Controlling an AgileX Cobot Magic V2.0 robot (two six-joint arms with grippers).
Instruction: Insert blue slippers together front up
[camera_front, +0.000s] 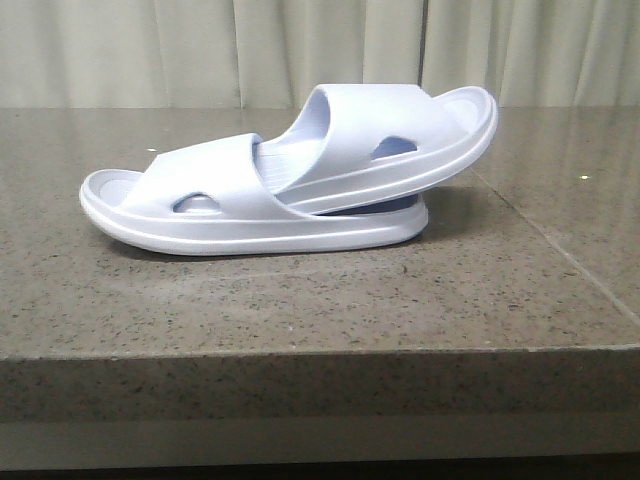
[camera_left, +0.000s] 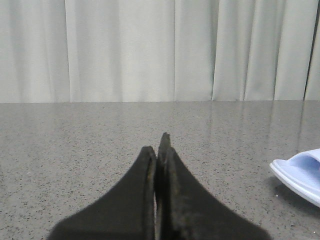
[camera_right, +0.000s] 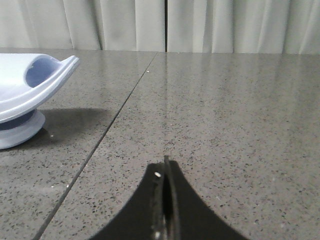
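Two pale lavender-blue slippers lie on the grey stone table (camera_front: 300, 300) in the front view. The lower slipper (camera_front: 200, 215) lies flat on its sole. The upper slipper (camera_front: 400, 135) is pushed in under the lower one's strap and tilts up to the right. Neither gripper shows in the front view. My left gripper (camera_left: 159, 147) is shut and empty above bare table, with a slipper's end (camera_left: 300, 175) off to one side. My right gripper (camera_right: 165, 167) is shut and empty, with the stacked slipper ends (camera_right: 30, 95) apart from it.
Pale curtains (camera_front: 320, 50) hang behind the table. A thin seam (camera_front: 560, 250) runs across the tabletop to the right of the slippers; it also shows in the right wrist view (camera_right: 100, 145). The table's front edge (camera_front: 320, 355) is near the camera.
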